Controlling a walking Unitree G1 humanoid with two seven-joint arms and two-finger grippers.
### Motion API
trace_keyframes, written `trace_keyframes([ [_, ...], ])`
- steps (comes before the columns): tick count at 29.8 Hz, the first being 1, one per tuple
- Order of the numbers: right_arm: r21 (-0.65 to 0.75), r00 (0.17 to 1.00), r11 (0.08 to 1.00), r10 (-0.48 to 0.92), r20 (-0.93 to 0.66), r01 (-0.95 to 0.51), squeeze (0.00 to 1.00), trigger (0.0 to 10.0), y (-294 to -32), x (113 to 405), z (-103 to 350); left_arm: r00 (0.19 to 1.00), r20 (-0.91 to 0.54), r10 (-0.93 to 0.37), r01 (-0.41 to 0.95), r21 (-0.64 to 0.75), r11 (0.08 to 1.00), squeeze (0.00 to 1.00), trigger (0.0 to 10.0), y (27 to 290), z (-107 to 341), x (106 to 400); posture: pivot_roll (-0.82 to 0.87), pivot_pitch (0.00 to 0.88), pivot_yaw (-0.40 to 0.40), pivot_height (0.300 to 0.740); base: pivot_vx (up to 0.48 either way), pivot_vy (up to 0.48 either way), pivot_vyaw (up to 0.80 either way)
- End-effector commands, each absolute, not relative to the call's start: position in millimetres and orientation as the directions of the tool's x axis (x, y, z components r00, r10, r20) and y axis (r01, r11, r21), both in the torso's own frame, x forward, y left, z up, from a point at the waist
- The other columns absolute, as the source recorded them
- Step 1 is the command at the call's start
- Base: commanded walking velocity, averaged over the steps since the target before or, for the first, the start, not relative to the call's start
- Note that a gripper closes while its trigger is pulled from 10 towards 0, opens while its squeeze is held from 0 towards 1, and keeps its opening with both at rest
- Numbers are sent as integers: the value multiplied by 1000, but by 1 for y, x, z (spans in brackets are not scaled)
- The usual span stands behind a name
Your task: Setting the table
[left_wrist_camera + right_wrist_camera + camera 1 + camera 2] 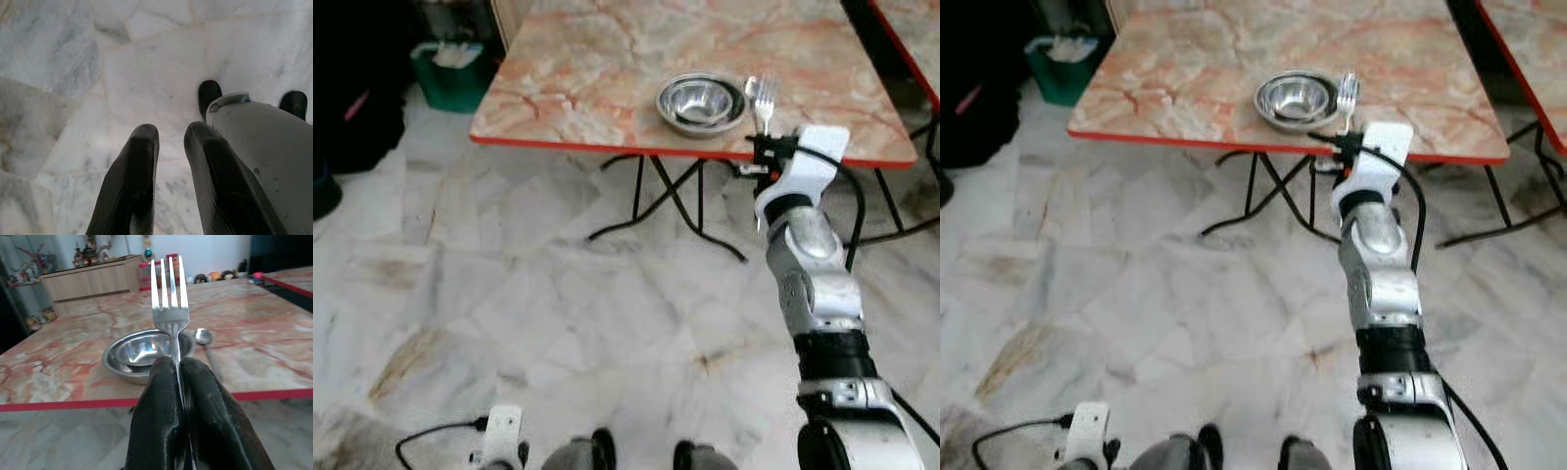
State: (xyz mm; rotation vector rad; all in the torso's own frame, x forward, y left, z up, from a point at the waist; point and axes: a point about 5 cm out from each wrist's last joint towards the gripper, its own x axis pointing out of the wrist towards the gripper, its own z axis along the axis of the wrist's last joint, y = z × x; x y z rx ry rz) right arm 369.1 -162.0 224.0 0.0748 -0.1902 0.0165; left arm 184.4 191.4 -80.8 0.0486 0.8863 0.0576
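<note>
Right gripper (178, 377) raised just short of the near, red-trimmed edge of the pink marbled tabletop (607, 59), black fingers (156, 421) pinched tight on the handle of a shiny steel fork (169, 298), tines pointing up. Beyond the fork, close to that near edge and near its middle, a round stainless steel bowl (701, 103). Touching or just beside the bowl's right rim, a small steel spoon (204, 338), flat on the tabletop. Left gripper (168, 171) hanging low over the pale marble floor (146, 73), fingers narrowly apart, holding nothing.
</note>
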Motion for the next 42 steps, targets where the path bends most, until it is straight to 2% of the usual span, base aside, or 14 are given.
trace_keyframes([
  [1,84,982,996,-4,188,-12,0,10000,-166,368,224,540,-840,60,-15,62,998,0,10000,188,-94,158,-52,239,15,740,0,0,-781],
  [19,84,981,996,-12,192,-4,0,10000,-167,368,223,540,-839,66,-19,67,998,0,10000,189,-94,159,-48,241,17,740,257,0,-83],
  [27,-5,976,999,46,214,-46,0,10000,-159,366,226,539,-840,66,-19,66,998,0,10000,189,-94,158,-49,242,16,740,357,0,103],
  [32,41,977,999,15,214,-24,0,10000,-163,367,225,537,-841,64,-20,64,998,0,10000,189,-94,158,-48,241,15,740,359,0,83],
  [42,-16,972,1000,30,234,-27,0,10000,-162,366,229,537,-841,63,-19,62,998,0,10000,188,-94,158,-54,235,13,740,360,0,0],
])
